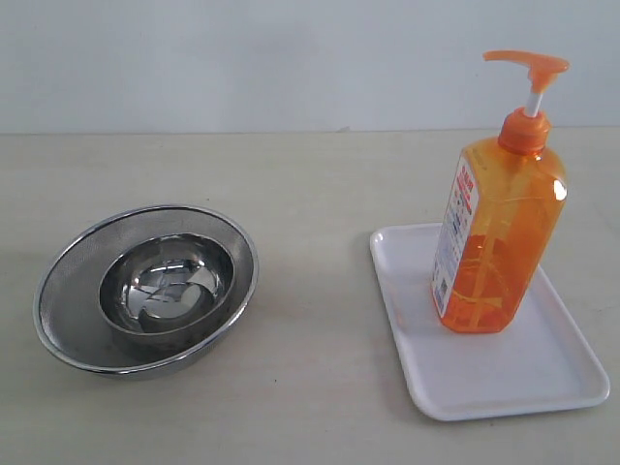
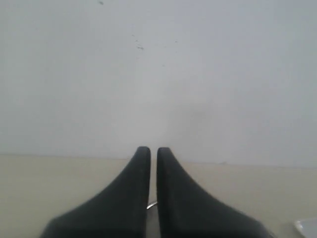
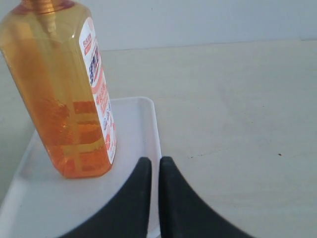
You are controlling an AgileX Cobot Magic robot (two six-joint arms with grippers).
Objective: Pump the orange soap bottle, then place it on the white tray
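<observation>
Two hands are figured, each through its own wrist camera. How is each one posed? (Student)

The left hand [image 2: 153, 151] is clenched and empty. Its black fingers [image 2: 124, 203] are drawn together to a thin slit, and it is held over the table [image 1: 310, 184], aimed at the pale wall. The right hand [image 3: 154, 161] is likewise clenched and grasps nothing. Its tips sit low over one long rim of the white tray [image 1: 484, 387], near the orange soap bottle [image 1: 499, 237] but clear of it. (Tutor)

How does the bottle look, and where is it? (Student)

It is a tall, translucent orange bottle with a rectangular body and bevelled corners, and it holds orange liquid. The orange pump head is raised on a white stem. A white-and-red label runs up one narrow side. The bottle stands inside the tray's rim, base flat on the tray floor, about mid-tray and a little toward the tray's farther end in the exterior view. (Tutor)

And its orientation? (Student)

The long axis is vertical, so the bottle is upright with no visible lean. The spout lies horizontal and points out across the tray's long side toward the two nested steel bowls [image 1: 145, 291]. These bowls rest on the table well apart from the tray. The labelled face is turned toward that same side of the tray. (Tutor)
</observation>
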